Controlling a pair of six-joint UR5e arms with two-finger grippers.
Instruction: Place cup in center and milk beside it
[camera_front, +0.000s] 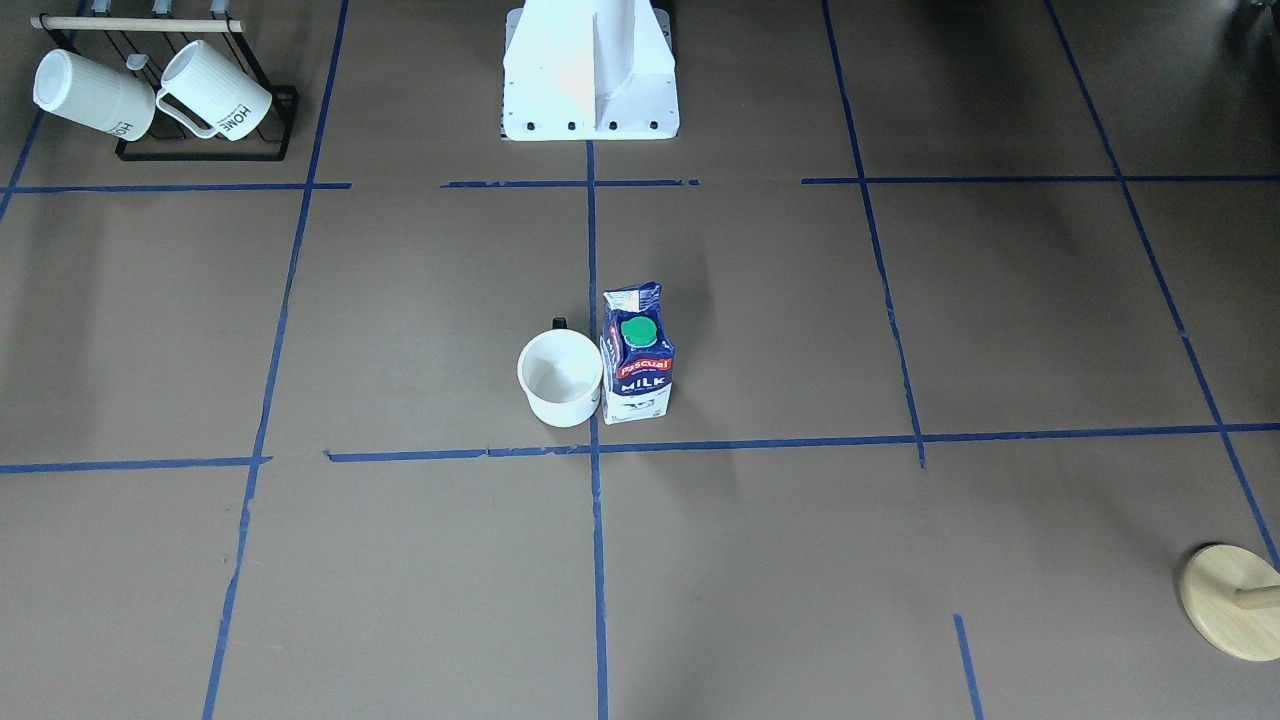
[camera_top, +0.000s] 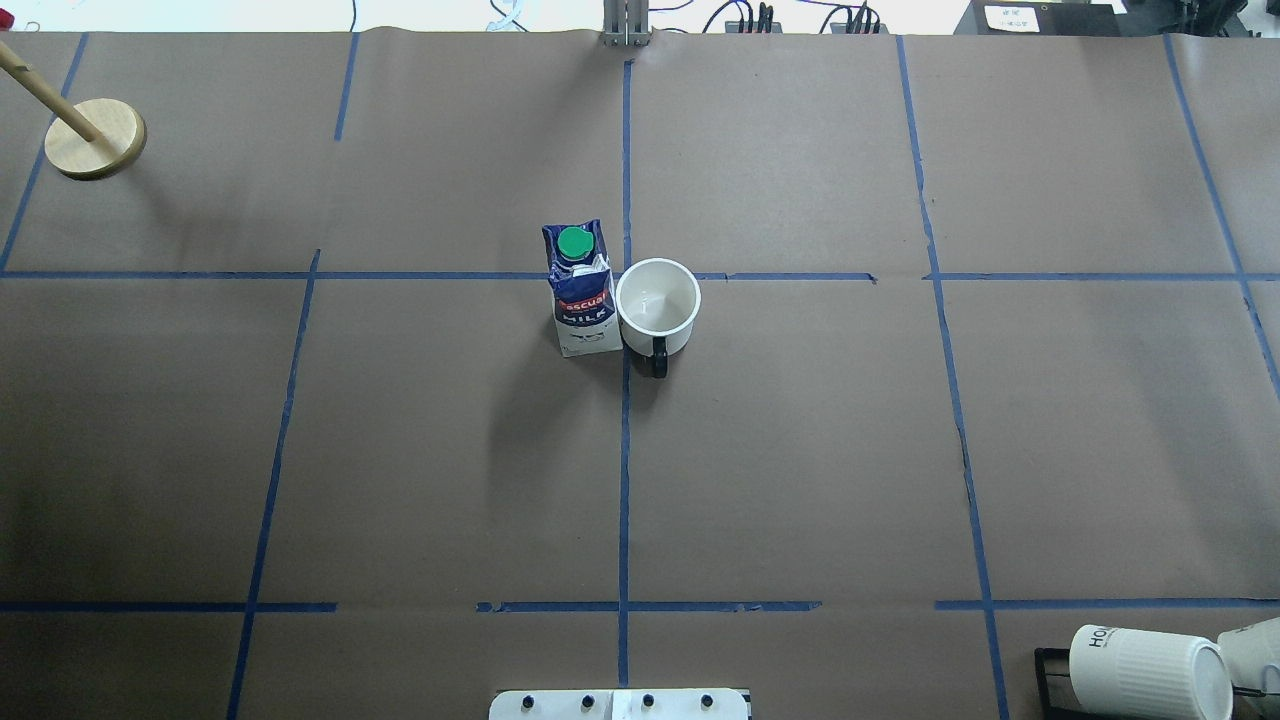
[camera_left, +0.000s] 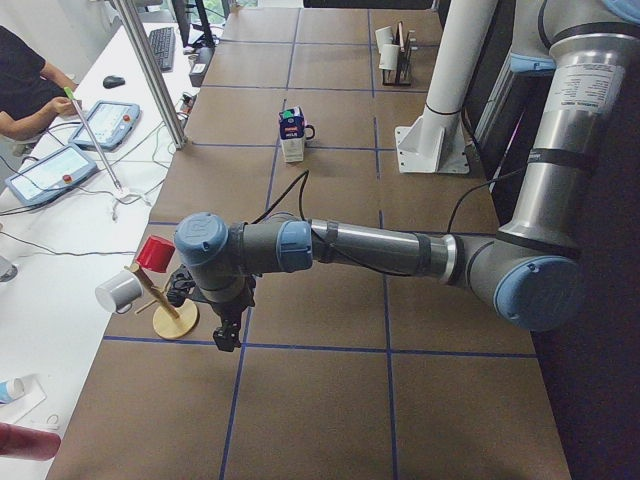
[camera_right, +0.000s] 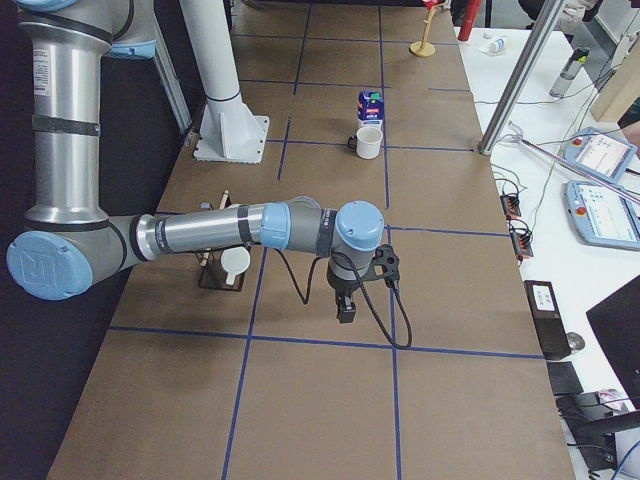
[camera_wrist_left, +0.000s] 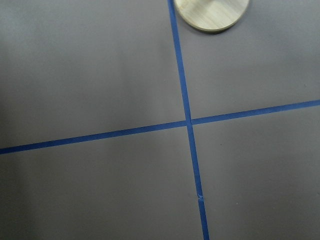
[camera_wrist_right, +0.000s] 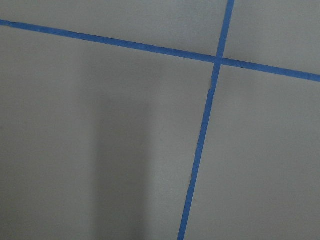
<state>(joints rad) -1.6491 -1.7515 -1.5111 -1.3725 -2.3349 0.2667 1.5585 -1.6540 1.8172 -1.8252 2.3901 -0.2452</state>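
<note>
The white cup (camera_front: 560, 378) stands upright just beside the center crossing of blue tape (camera_front: 594, 450), its dark handle toward the robot; it also shows in the overhead view (camera_top: 657, 298). The blue and white milk carton (camera_front: 637, 355) with a green cap stands upright and touches or nearly touches the cup on the robot's left side, as the overhead view (camera_top: 582, 290) shows. My left gripper (camera_left: 228, 335) hangs far off near the table's left end. My right gripper (camera_right: 346, 312) hangs near the right end. Both are open.
A black rack with ribbed "HOME" mugs (camera_front: 150, 95) stands at the robot's near right corner. A wooden peg stand (camera_top: 95, 138) sits at the far left, holding a red cup (camera_left: 155, 254) and a white mug. The white robot base (camera_front: 590, 80) is at the near edge.
</note>
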